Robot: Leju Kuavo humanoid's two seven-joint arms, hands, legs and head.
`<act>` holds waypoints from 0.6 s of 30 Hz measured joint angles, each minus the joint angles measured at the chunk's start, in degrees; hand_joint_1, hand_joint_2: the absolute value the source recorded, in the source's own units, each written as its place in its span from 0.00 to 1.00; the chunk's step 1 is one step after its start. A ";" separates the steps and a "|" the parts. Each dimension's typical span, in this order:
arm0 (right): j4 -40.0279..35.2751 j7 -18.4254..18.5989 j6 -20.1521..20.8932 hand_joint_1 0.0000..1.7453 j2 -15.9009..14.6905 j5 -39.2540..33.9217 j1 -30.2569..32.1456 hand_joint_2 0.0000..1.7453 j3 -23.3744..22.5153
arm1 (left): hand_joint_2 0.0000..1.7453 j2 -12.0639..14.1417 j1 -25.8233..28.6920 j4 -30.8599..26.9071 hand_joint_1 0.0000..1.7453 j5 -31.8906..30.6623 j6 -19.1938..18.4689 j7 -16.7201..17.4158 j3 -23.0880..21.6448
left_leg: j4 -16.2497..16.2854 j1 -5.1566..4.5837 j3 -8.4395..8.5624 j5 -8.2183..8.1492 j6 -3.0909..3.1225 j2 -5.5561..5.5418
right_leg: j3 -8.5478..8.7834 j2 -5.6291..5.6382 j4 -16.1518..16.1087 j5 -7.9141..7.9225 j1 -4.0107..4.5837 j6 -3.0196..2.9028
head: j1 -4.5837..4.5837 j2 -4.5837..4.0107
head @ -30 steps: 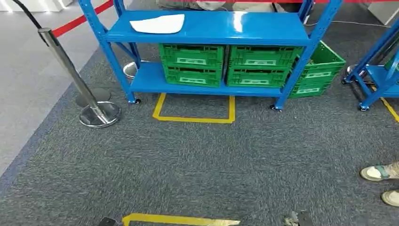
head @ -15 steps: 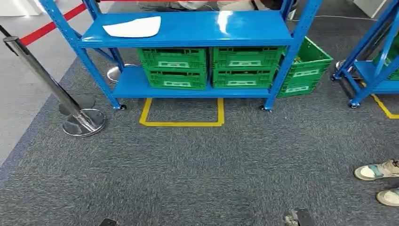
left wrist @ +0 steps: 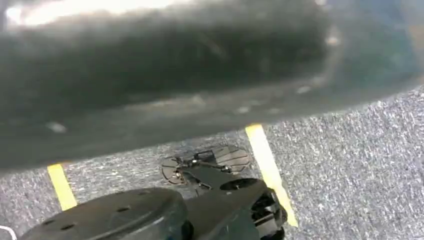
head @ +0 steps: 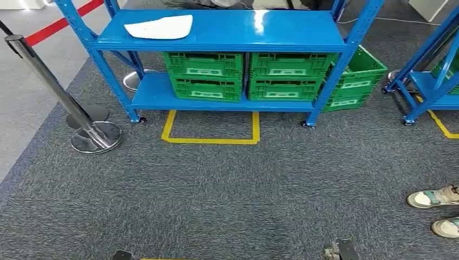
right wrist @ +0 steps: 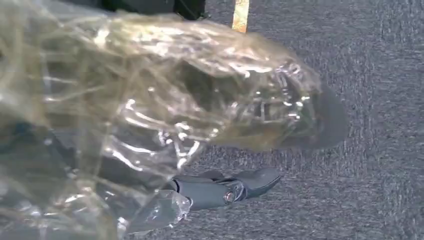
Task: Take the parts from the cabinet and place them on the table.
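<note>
My right hand (right wrist: 225,192) is wrapped in crumpled clear plastic; grey fingers show under it. The hand's tip (head: 340,251) pokes into the head view at the lower edge. My left hand's dark tip (head: 122,254) shows at the lower left edge. At its wrist a dark blurred mass (left wrist: 150,75) lies close before the camera, and I cannot tell whether it holds anything. Ahead stands a blue shelf rack (head: 243,30) with a flat white piece (head: 159,27) on its top board.
Green crates (head: 204,76) (head: 289,76) fill the rack's lower shelf, and another leans behind its right leg (head: 360,76). A chrome post (head: 48,81) with a red belt stands left. Yellow floor tape (head: 211,141) marks a square. A person's shoes (head: 433,197) are at right, near a second blue rack (head: 433,81).
The whole view has shifted as the camera moved: the rack now sits further left and slightly lower than a second ago. The yellow tape at the lower edge has nearly slid out of view.
</note>
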 joint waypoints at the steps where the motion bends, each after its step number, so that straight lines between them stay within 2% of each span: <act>1: 0.00 0.00 0.00 0.00 0.00 0.02 0.00 0.00 0.04 | 0.00 0.00 0.00 0.00 0.00 0.00 0.00 0.00 0.00 | 0.00 -0.01 0.04 0.01 0.01 0.00 | 0.03 0.00 0.00 0.01 -0.01 0.02 | 0.00 0.00; 8: 0.00 0.11 0.00 0.00 0.00 0.11 0.09 0.00 0.39 | 0.00 -0.02 0.01 0.00 0.00 0.00 0.22 0.00 0.00 | 0.03 -0.02 0.10 0.04 0.07 0.00 | 0.29 0.01 -0.01 0.10 -0.04 0.15 | -0.02 0.00; 13: 0.00 0.26 0.00 0.00 0.02 0.22 0.15 0.00 0.61 | 0.00 -0.02 0.01 0.00 0.00 0.00 0.22 0.00 0.00 | 0.22 -0.23 0.13 -0.11 0.34 0.00 | 0.79 0.03 -0.15 0.15 -0.23 0.60 | -0.04 0.00; 15: 0.00 0.28 0.00 0.00 0.02 0.26 0.18 0.00 0.63 | 0.00 0.00 0.00 0.00 0.00 0.00 0.22 0.00 0.00 | 0.29 -0.39 0.13 -0.26 0.60 0.00 | 0.76 0.04 -0.20 0.09 -0.37 0.82 | -0.04 0.00; 18: 0.00 0.33 0.00 0.00 0.02 0.26 0.15 0.00 0.63 | 0.00 0.07 -0.05 0.00 0.00 0.00 0.22 0.00 0.00 | -0.42 -0.43 0.62 -0.42 1.44 0.02 | 0.82 0.06 -0.93 -0.11 -0.37 1.45 | -0.07 0.00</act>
